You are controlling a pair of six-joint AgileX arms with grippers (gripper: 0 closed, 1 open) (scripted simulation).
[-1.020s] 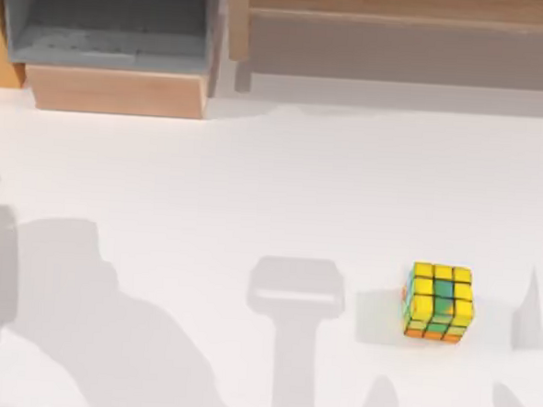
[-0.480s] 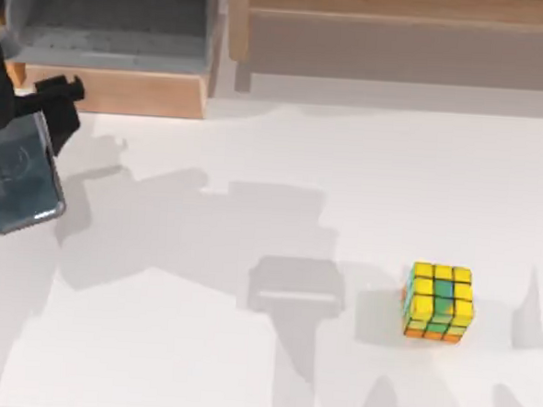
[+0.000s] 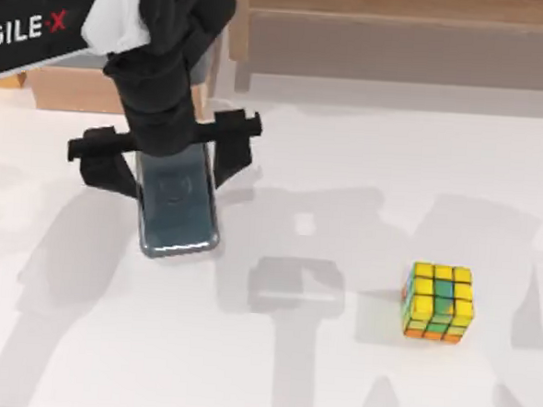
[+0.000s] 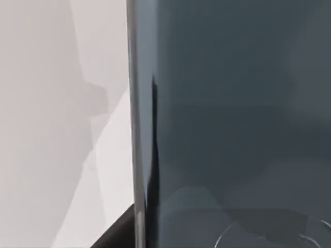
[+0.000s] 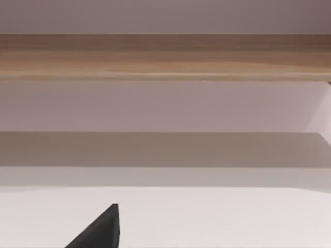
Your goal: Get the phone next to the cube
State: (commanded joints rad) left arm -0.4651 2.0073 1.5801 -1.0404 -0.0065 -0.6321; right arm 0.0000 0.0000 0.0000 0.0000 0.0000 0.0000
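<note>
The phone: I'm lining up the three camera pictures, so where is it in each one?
Top view: the phone is left of centre, under the left end effector.
Left wrist view: the phone spans the centre and right.
Right wrist view: not in it.
Shared landmark: the white table.

The phone showed a glossy dark grey-black face with a silvery edge. The cube bore yellow tiles with some green and orange, split by black grid lines. The left claw was black; the desk was white.
</note>
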